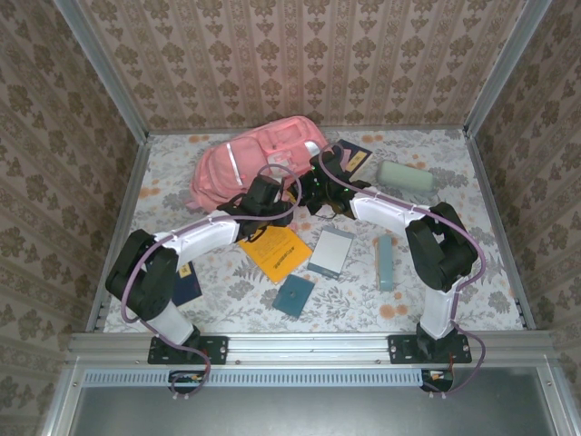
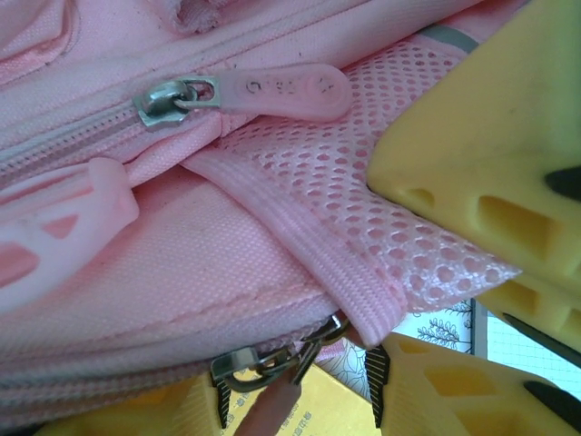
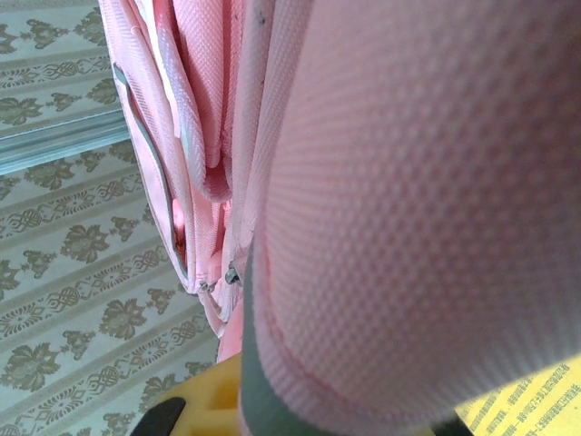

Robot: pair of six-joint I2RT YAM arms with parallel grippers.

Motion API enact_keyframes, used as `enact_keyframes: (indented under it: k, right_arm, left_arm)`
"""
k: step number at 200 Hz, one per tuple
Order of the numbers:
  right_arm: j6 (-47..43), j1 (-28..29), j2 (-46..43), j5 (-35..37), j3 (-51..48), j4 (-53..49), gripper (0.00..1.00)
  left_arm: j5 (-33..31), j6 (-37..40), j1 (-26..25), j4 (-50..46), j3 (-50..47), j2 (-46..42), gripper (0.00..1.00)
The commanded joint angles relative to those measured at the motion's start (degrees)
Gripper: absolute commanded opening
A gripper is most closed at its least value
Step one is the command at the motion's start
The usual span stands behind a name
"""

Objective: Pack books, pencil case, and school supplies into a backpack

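Locate the backpack toward the far edge of the table, left of centre. Note the left arm folded at the elbow over the dark blue book, forearm crossing the orange-yellow book, left gripper at the backpack's near side. Read its fingers as spread, with a zipper pull in the gap (mesh pocket edge just above). Note the right arm bent near the right edge, reaching left, right gripper pressed together on padded pink backpack fabric. Find the navy book just beside it, the pencil case farther right. See bare table along the right edge, with the grey-white book, pale-teal box and dark-teal pad toward the near edge.
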Motion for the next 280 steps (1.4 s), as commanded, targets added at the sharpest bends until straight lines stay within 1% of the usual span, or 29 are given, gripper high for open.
enact_keyframes:
  k: [1, 29, 52, 66, 89, 121, 140, 155, 169, 204, 207, 216, 233, 263, 280]
  right_arm:
    - [1.74, 0.84, -1.88, -4.74, 2.43, 1.44, 0.00]
    - [1.76, 0.86, -1.93, -4.91, 2.32, 1.55, 0.00]
    - [1.61, 0.87, -2.07, -4.95, 2.16, 1.55, 0.00]
    - [1.25, 0.91, -2.17, -4.74, 2.23, 1.14, 0.00]
    - [0.88, 0.77, -1.97, -5.00, 2.41, 1.16, 0.00]
    - [0.36, 0.78, -2.09, -5.21, 2.41, 0.65, 0.00]
    - [0.36, 0.78, -2.28, -5.35, 2.32, 0.75, 0.00]
    - [0.53, 0.78, -2.38, -5.45, 2.34, 0.91, 0.00]
    - [0.55, 0.78, -2.45, -5.56, 2.51, 0.97, 0.00]
    - [0.80, 0.91, -2.51, -5.92, 3.05, 1.08, 0.00]
    - [0.81, 0.92, -2.54, -5.97, 3.05, 1.06, 0.00]
    - [0.79, 0.95, -2.58, -6.04, 3.03, 1.00, 0.00]
    - [0.71, 0.95, -2.67, -6.20, 3.13, 0.92, 0.00]
    - [0.63, 0.95, -2.46, -6.61, 3.70, 1.03, 0.00]
    - [0.69, 0.95, -2.21, -7.48, 4.04, 1.58, 0.00]
  left_arm:
    - [-2.80, 1.84, -0.11, 1.77, 0.46, -1.14, 0.45]
    - [-5.22, 2.02, -0.11, 0.51, 0.85, -0.96, 0.42]
    - [-5.24, 2.35, -0.14, 0.17, 0.38, -2.04, 0.42]
    - [-4.51, 2.10, 0.02, 0.01, 0.03, -3.03, 0.44]
    - [-1.85, 1.95, -0.01, 0.18, -0.56, -5.10, 0.51]
    - [-2.20, 1.17, -0.03, 0.34, -3.41, -9.84, 0.53]
    - [-4.61, 1.25, -0.06, 2.01, -6.67, -12.88, 0.54]
    - [-8.42, 0.71, -0.29, 2.95, -9.12, -14.56, 0.54]
    - [-10.84, 1.10, -0.54, 4.51, -11.15, -15.04, 0.50]
    - [-15.47, 5.45, -2.57, 7.49, -14.05, -13.93, 0.45]
    - [-15.57, 5.49, -2.56, 7.80, -14.27, -13.83, 0.43]
    - [-14.42, 5.34, -2.37, 8.37, -14.67, -13.70, 0.39]
    - [-11.16, 5.17, -1.96, 10.43, -15.52, -13.76, 0.38]
    - [-1.56, 3.97, 0.96, 13.32, -15.62, -12.99, 0.36]
    - [4.30, 3.50, 3.37, 14.83, -15.74, -12.64, 0.30]
